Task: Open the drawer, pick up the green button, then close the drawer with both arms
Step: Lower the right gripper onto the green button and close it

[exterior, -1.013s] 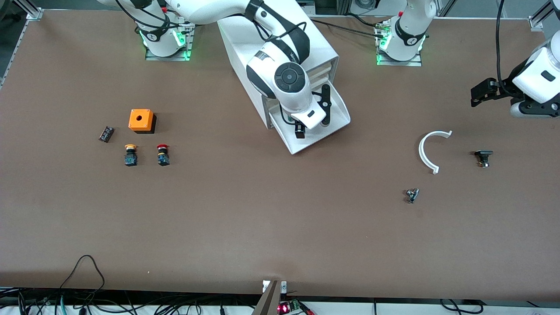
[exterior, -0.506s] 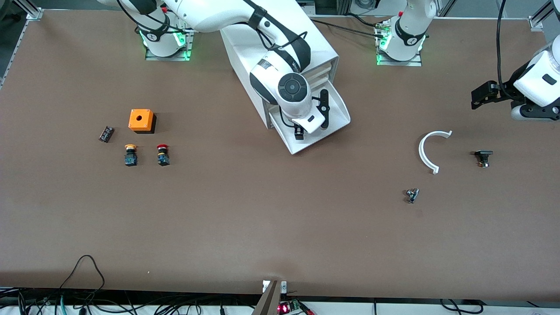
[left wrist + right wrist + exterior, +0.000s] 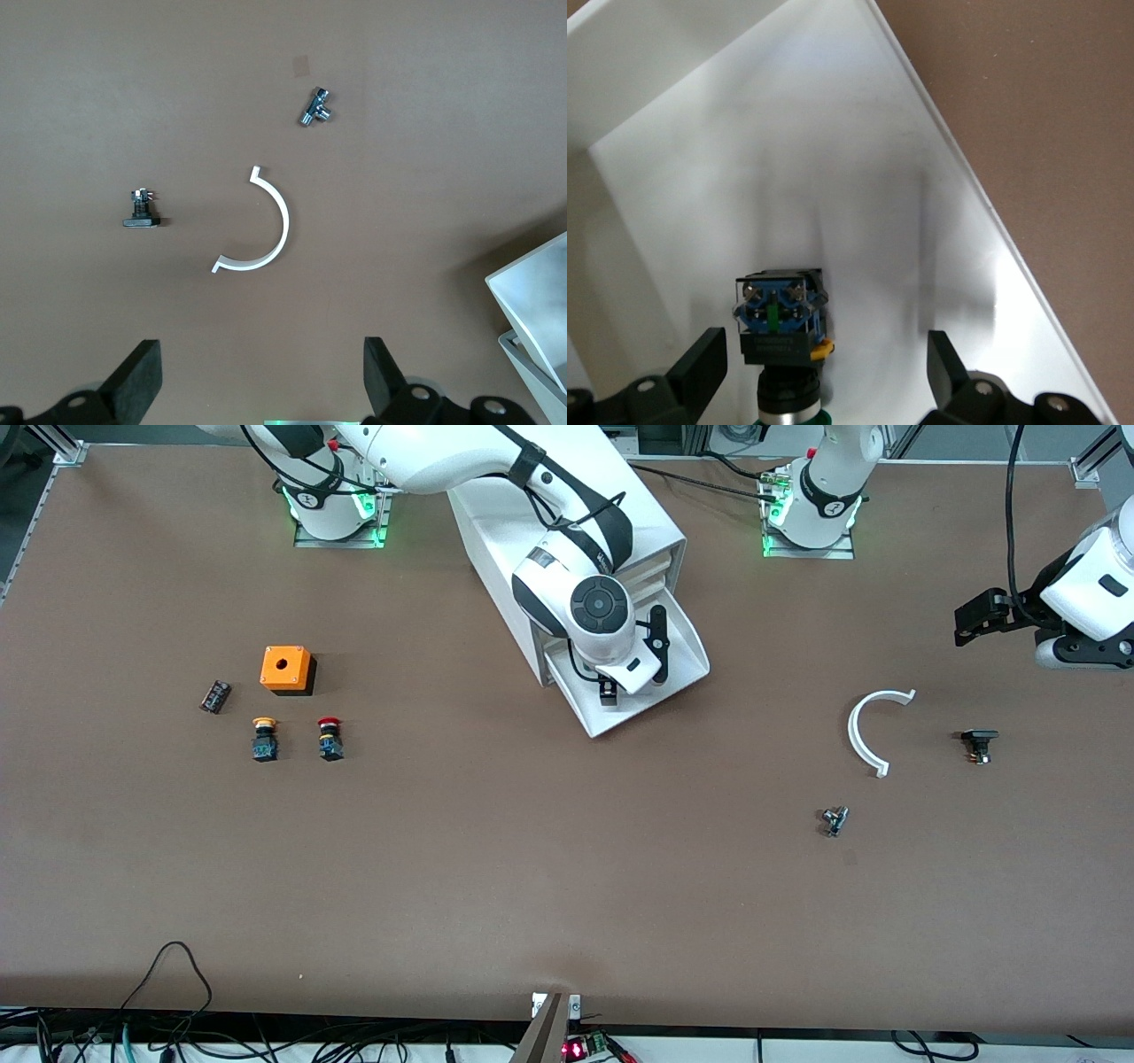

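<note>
Two grippers, fingers spread. Right gripper (image 3: 631, 680) has lowered into the pulled-out drawer (image 3: 687, 657), straddling the button (image 3: 780, 341) lying there; grasp looks imminent. Left gripper (image 3: 974, 613) waits over the worktop (image 3: 532, 850), empty.

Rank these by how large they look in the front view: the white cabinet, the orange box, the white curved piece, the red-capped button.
1. white cabinet, clearly largest
2. white curved piece
3. orange box
4. red-capped button, smallest

The curved piece spans more than the orange box but is thin, so those two are close.
</note>
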Robot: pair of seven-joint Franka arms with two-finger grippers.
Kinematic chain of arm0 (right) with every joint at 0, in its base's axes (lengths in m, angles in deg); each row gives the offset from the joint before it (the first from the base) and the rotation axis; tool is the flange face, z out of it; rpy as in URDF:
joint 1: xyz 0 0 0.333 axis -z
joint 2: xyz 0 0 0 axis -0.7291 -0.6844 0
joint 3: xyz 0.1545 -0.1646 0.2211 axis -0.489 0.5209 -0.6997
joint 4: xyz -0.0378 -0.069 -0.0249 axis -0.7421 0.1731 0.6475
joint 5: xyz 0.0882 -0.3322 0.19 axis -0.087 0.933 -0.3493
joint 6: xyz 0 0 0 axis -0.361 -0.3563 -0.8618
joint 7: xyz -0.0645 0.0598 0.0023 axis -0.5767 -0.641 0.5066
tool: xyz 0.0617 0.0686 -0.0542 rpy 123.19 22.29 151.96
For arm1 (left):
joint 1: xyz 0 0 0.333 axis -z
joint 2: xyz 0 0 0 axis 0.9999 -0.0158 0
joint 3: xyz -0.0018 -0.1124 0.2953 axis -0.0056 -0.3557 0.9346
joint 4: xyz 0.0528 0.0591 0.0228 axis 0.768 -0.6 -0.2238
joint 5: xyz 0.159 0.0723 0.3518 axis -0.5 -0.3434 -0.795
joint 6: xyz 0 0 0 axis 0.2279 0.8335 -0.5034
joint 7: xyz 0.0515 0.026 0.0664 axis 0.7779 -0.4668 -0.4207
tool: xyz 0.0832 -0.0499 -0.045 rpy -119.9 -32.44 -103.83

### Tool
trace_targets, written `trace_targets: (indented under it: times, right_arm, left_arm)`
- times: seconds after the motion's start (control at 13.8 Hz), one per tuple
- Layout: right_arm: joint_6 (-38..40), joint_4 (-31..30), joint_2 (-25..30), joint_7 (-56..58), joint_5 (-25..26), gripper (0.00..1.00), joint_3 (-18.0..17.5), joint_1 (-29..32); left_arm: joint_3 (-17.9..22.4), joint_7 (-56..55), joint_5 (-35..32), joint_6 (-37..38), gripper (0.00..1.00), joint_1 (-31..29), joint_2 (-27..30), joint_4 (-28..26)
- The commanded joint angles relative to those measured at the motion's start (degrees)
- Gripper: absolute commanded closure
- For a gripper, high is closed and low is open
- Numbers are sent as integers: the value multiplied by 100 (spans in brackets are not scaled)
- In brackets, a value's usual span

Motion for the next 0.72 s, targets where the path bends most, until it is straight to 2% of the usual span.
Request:
trace_targets:
  times: [0.0, 0.29, 0.65]
  right_arm:
    - [110, 200, -128, 78, -130, 0, -8, -48]
    - [75, 200, -181, 69, -130, 2, 1, -101]
    - [39, 208, -251, 34, -122, 27, 1, -101]
  left_arm:
    - [10, -37, -132, 169, 0, 34, -115, 229]
    - [28, -37, -123, 169, 0, 34, -124, 229]
    - [37, -29, -132, 161, 0, 34, -124, 229]
